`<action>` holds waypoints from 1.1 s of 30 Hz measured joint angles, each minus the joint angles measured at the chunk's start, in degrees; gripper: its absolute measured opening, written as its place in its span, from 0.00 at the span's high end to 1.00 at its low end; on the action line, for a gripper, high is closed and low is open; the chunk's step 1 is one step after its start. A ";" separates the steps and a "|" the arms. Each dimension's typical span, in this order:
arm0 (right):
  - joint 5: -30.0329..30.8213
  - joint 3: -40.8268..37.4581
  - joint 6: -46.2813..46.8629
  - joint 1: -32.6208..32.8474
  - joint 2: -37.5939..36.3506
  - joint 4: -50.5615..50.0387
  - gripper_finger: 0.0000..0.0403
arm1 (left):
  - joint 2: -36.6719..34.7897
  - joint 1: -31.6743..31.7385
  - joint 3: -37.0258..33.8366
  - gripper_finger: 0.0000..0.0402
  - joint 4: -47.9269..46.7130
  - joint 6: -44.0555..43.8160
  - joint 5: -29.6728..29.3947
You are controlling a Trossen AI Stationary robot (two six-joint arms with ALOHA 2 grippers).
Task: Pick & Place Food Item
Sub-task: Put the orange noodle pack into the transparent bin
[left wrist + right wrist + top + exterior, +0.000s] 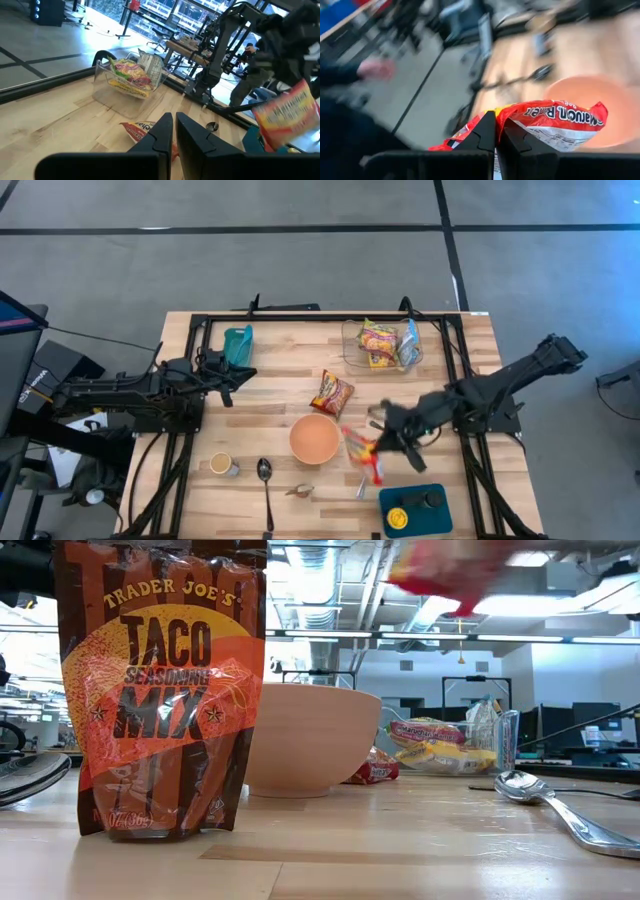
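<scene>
Red ramen packet (555,122) clamped in right gripper (385,442) fingers, airborne beside the bowl (314,438). Transfer step underway; judged next: centre over clear bin, release. Left gripper (228,377) fingers together, idle.

Red-yellow ramen packet (555,125) w/ white panel, pinkish-tan bowl (314,438). Orange-brown taco mix pouch (160,690), teal tray (415,510) w/ yellow disc.

Room: grey floor (300,260) crossed by dark lines. Wooden-plank bench (290,370) with black frame rails. Ceiling with exposed ducts (320,570) and strip lights. Desks with dark monitors (590,725) at the back. Large windows (165,10).
</scene>
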 joint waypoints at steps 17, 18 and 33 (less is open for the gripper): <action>16.08 0.00 0.97 -23.56 -12.39 -0.59 1.00 | 0.02 0.02 0.00 0.96 0.00 0.00 0.00; 16.06 0.00 0.97 -24.99 -12.77 -0.92 1.00 | 0.02 0.00 0.00 0.96 0.00 0.00 0.01; 16.06 0.00 3.16 -44.48 -13.48 -13.91 1.00 | 0.02 0.02 0.00 0.96 0.00 0.00 0.00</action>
